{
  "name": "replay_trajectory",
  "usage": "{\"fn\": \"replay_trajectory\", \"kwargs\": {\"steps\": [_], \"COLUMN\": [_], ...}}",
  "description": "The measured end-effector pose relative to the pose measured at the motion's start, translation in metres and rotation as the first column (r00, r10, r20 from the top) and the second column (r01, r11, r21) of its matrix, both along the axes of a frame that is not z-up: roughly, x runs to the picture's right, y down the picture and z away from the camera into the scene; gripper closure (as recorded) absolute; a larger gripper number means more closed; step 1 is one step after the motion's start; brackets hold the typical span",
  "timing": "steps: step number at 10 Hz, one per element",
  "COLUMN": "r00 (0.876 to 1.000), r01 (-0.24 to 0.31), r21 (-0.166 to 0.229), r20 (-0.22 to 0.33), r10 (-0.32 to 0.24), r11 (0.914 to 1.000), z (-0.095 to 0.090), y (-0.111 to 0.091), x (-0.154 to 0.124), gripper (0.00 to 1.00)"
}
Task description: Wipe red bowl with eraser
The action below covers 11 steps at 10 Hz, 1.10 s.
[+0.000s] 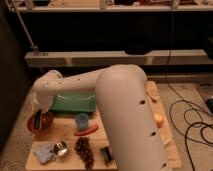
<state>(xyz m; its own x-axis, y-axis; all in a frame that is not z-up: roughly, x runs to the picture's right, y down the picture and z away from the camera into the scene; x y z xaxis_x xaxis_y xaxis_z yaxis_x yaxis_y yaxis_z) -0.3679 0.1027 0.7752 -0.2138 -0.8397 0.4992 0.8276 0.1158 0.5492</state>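
Note:
The red bowl sits at the left edge of the wooden table. My gripper hangs from the big white arm and is held above the bowl. It is shut, its dark fingers over the bowl. The arm's white wrist hides the bowl's far rim.
A green rectangular tray-like thing lies behind the bowl. A blue cup, an orange-red carrot-like piece, dark grapes, a small dark block, a metal cup and a blue cloth crowd the front. Cables lie on the floor at right.

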Motion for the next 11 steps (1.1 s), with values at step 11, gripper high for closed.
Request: {"fn": "replay_trajectory", "kwargs": {"steps": [11], "r00": [0.997], "r01": [0.016], "r21": [0.034], "r20": [-0.078], "r10": [-0.013], "r11": [0.9993], "z": [0.049], "y": [-0.016], "x": [0.014], "gripper": [1.0]}}
